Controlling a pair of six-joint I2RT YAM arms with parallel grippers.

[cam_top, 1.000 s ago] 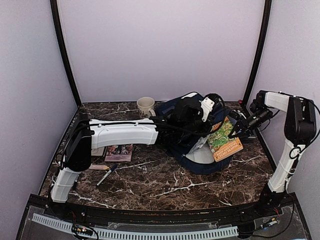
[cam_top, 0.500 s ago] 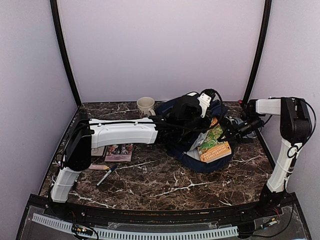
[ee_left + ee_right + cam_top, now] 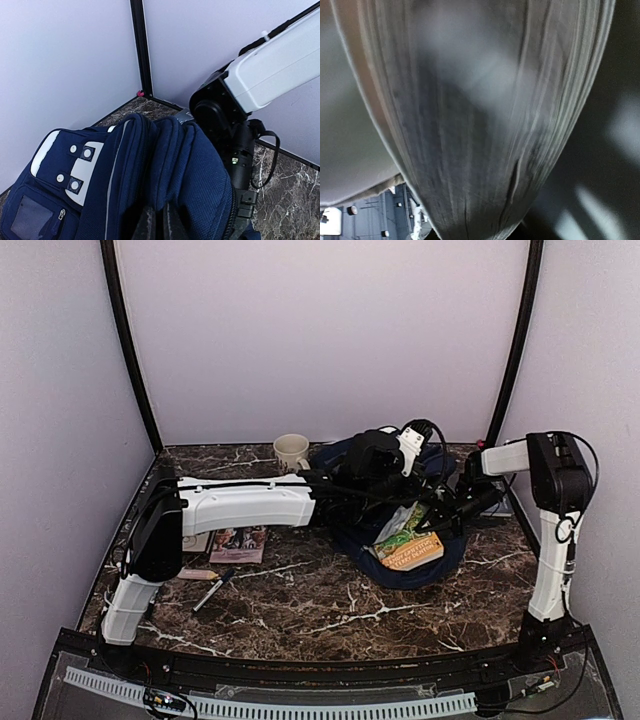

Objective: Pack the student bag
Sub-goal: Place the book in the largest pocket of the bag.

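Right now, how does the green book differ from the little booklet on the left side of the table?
The green book is tilted over the student bag, held by the right gripper; the booklet lies flat on the table, untouched. The book looks thicker and larger, the booklet thinner. Both have printed covers.

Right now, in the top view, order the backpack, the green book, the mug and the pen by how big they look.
1. backpack
2. green book
3. mug
4. pen
The pen is longer than the mug but far thinner, so those two are close.

Left arm [image 3: 245,505] bars student bag [image 3: 190,170] leftward; near table [image 3: 330,615] open.
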